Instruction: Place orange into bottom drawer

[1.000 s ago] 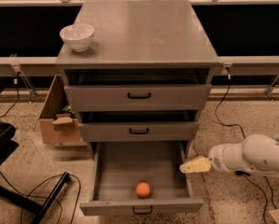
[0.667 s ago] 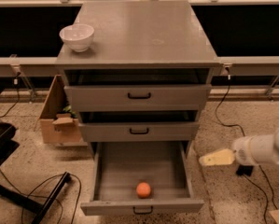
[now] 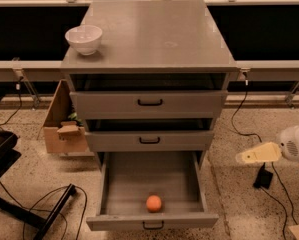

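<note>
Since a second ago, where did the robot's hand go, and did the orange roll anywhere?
The gripper pulled back to the right, away from the bottom drawer, and rose a lot. It is now over the floor beside the cabinet. The orange stayed put near the front of the open drawer. The white bowl on top did not move either.

The orange is glowing bright orange against the grey bottom drawer, whose handle is showing black. A white bowl is topping the grey cabinet. The cream-yellow gripper is hovering right of the drawer, over speckled beige floor.
</note>
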You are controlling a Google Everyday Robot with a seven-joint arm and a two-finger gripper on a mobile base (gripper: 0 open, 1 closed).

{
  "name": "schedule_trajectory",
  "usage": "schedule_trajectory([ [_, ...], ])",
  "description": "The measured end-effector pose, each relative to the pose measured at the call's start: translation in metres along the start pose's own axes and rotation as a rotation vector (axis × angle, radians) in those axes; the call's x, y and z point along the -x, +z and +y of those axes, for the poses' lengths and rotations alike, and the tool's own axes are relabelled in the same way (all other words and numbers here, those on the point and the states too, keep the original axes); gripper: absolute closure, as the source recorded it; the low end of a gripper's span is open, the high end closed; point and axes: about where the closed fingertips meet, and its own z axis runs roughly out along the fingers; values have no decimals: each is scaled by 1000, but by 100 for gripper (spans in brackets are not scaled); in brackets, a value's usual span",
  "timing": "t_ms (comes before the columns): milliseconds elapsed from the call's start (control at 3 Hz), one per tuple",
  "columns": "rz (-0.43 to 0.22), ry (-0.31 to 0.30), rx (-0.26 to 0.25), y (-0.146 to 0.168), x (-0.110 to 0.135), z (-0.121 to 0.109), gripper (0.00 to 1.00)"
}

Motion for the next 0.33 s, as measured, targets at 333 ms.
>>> schedule_trajectory([
  [333, 78, -54, -59, -39, 24, 8, 0],
])
